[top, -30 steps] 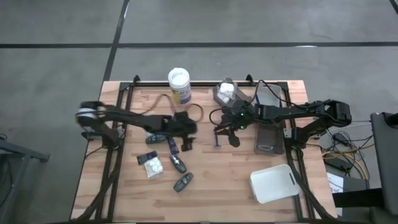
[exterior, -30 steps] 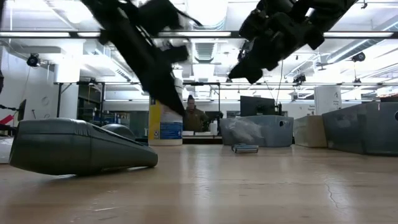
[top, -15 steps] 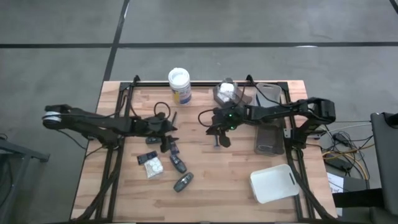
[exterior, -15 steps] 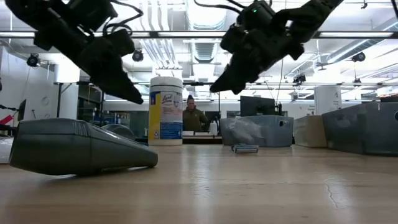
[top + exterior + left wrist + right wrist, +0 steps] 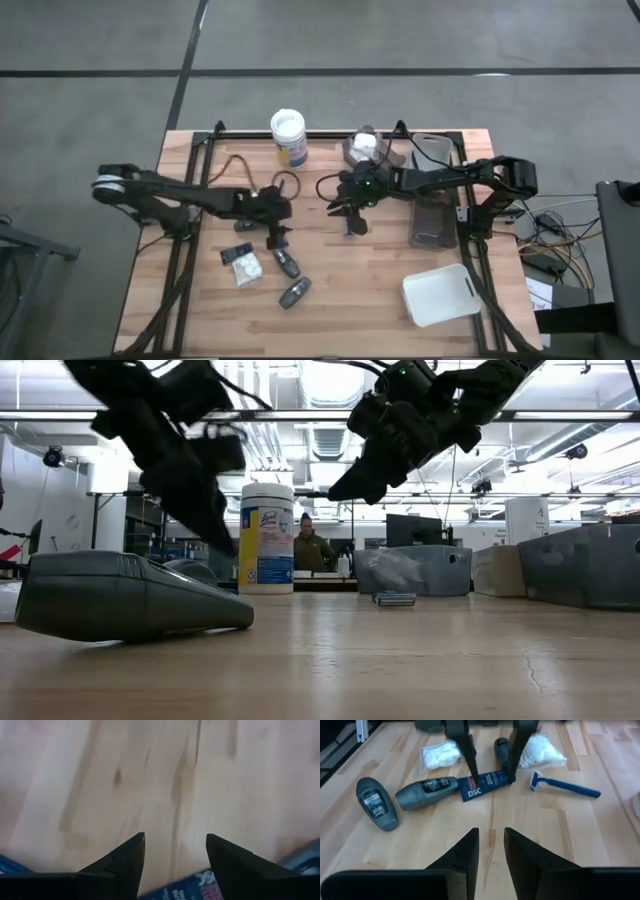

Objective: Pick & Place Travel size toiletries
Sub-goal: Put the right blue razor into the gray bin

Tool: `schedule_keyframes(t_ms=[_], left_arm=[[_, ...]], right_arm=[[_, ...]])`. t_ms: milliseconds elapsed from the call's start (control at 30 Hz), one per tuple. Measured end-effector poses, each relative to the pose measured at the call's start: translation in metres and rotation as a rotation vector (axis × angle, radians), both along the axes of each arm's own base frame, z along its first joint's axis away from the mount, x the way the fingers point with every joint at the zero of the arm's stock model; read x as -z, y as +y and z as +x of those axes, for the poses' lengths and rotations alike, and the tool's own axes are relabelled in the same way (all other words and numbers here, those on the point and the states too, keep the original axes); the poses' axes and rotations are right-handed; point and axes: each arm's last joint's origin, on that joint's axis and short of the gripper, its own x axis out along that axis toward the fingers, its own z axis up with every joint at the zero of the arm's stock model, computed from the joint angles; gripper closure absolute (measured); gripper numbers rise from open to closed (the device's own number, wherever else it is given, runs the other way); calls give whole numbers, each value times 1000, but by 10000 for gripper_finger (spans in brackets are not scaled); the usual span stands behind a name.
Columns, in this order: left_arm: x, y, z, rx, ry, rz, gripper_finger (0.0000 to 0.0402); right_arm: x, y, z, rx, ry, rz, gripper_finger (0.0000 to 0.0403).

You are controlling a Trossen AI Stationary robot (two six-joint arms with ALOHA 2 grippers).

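The wooden table (image 5: 340,270) is seen under both arms. The left gripper (image 5: 490,757) is held low with its fingers part open above a blue DSC tube (image 5: 482,784), which lies flat on the table, not clamped. Just beside that tube, two grey bottles (image 5: 422,791), white packets (image 5: 441,755) and a blue razor (image 5: 565,786) are found. The right gripper (image 5: 352,207) is raised nearby, fingers narrowly parted, nothing held.

— What do we have on the wooden table (image 5: 340,290)?
— Packets (image 5: 243,264), grey bottles (image 5: 294,292) and a razor (image 5: 563,786) mid-table; a jar (image 5: 288,136) at the far edge; trays (image 5: 438,294) along the right edge.
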Motion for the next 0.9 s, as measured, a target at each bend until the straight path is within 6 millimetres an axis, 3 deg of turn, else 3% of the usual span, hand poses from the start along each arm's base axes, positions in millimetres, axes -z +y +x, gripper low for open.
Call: schedule_keyframes(t_ms=[267, 533, 767, 900], left_arm=[[-2, 3, 23, 13, 36, 51, 205], [-7, 3, 21, 12, 24, 59, 206], [-2, -1, 27, 105, -234, 95, 207], [8, -2, 21, 132, -311, 79, 207]], right_arm=[[1, 0, -3, 0, 33, 6, 286], [2, 1, -4, 23, 51, 44, 263], [2, 1, -4, 68, 70, 119, 246], [9, 2, -11, 145, 206, 237, 240]])
